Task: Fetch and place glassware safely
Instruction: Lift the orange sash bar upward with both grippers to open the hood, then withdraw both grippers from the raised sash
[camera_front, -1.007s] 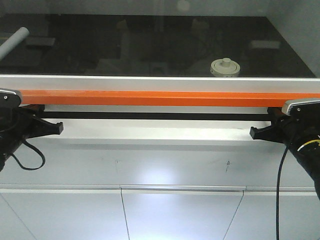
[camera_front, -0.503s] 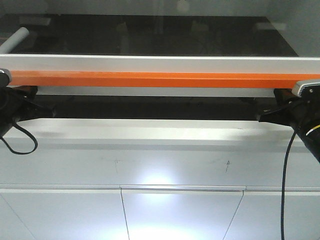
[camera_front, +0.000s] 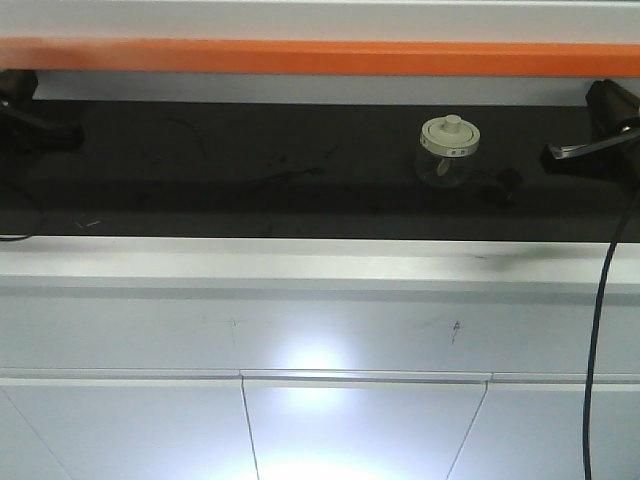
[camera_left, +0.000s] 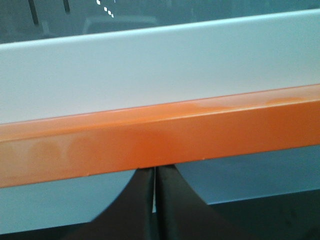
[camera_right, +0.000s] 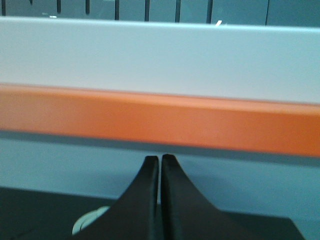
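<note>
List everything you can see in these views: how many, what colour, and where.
glass jar: one, clear with a cream-white knobbed lid, on the black surface, right of centre
black surface: one, black, behind the white ledge
orange bar: one, orange, across the top
cabinet: one, white, below the surface
cable: one, black, hanging at the right edge
left gripper: one, black, shut, just below the orange bar
right gripper: one, black, shut, just below the orange bar
</note>
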